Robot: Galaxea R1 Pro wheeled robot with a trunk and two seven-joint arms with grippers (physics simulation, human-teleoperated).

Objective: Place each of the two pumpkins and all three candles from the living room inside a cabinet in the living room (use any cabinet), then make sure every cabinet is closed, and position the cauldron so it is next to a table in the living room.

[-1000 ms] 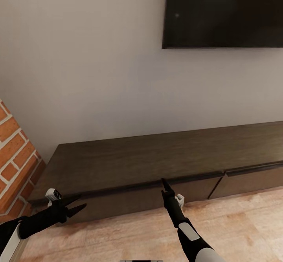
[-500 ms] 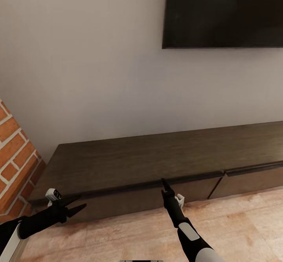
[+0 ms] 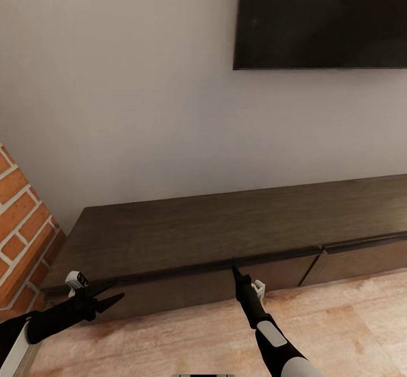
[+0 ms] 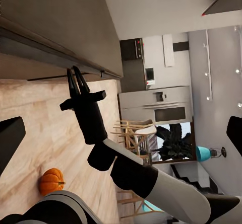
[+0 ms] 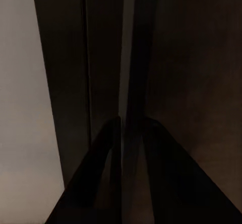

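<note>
The long dark-brown cabinet (image 3: pixel 226 230) runs along the wall, and its drawer fronts look closed. My right gripper (image 3: pixel 234 270) has its thin fingers closed on the drawer's top edge, a little apart, with the tips at the dark slit under the top of the left drawer front (image 3: pixel 186 289). In the right wrist view the fingertips (image 5: pixel 115 133) sit right against that slit. My left gripper (image 3: pixel 113 292) hangs open and empty in front of the cabinet's left end. The left wrist view shows the right gripper (image 4: pixel 75 78) at the drawer edge and one orange pumpkin (image 4: pixel 52 180) on the wooden floor behind.
A black TV (image 3: pixel 322 18) hangs on the wall above the cabinet. A brick wall (image 3: pixel 22 224) stands close at the left. Wooden floor (image 3: pixel 350 320) lies in front. The left wrist view shows a distant kitchen with dining chairs (image 4: pixel 133 133).
My right gripper's fingers, open before, have closed on the drawer's upper edge. The left arm and the cabinet look the same.
</note>
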